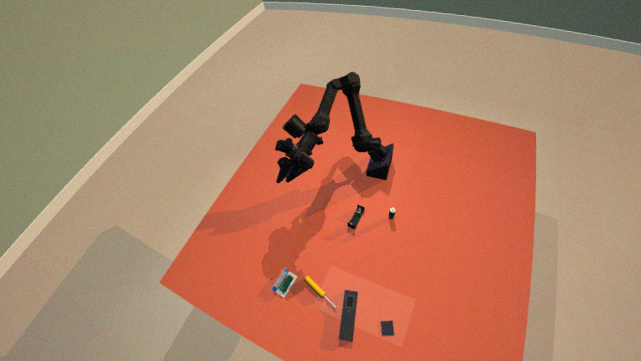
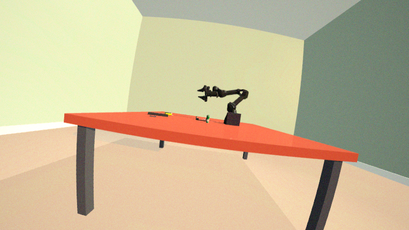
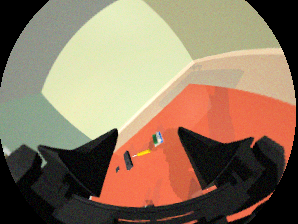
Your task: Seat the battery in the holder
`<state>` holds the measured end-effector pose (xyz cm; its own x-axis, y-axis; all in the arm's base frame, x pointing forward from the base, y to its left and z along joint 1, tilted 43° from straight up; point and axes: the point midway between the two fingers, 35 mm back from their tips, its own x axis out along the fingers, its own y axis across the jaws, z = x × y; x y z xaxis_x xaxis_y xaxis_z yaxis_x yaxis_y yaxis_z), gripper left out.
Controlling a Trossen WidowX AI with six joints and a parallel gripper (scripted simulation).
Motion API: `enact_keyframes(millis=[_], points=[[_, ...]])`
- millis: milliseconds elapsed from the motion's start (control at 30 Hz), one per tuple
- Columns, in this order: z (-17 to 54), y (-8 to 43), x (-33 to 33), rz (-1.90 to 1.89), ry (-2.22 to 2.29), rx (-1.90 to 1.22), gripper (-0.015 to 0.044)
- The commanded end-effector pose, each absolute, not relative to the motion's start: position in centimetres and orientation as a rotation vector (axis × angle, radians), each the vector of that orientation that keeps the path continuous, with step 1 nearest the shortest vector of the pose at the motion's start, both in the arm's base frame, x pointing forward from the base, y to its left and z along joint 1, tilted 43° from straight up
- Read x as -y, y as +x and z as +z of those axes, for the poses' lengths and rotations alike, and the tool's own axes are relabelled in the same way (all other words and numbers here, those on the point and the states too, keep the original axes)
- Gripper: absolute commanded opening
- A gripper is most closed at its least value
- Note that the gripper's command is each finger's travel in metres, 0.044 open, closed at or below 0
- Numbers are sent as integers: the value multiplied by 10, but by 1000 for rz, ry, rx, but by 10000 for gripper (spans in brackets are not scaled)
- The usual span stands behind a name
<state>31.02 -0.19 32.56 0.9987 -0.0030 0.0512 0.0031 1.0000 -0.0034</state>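
Note:
The battery (image 1: 392, 213) (image 2: 207, 119) stands upright on the red table, with a green and white body in the exterior view. The black holder (image 1: 355, 217) (image 2: 201, 119) lies on the table beside it, apart from it and empty. A raised end of the holder shows in the exterior view. My gripper (image 2: 197, 94) (image 3: 148, 131) is open with nothing between its fingers. It is high above the table, level, and away from both battery and holder. The battery cannot be made out in the wrist view.
A long dark box (image 1: 347, 316) (image 2: 158, 114) (image 3: 128, 160), a small dark square piece (image 1: 387, 328) (image 3: 117, 169), a yellow screwdriver (image 1: 315, 286) (image 2: 168, 114) (image 3: 143, 153) and a white-blue tray with a green board (image 1: 285, 283) (image 3: 158, 138) lie farther out on the table (image 1: 471, 224) (image 2: 183, 128).

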Motion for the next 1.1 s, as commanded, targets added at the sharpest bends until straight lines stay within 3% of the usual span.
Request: enact_keyframes(millis=[0,233,467,767,1067], points=[[323,312,1,0,4,40,374],[234,355,-57,39,232,-411,190],[134,351,-125,-70,292,-872,6],[30,290,-183,-387,80,-1244,0],[-28,220,-203,-705,-311,-1236,0]])
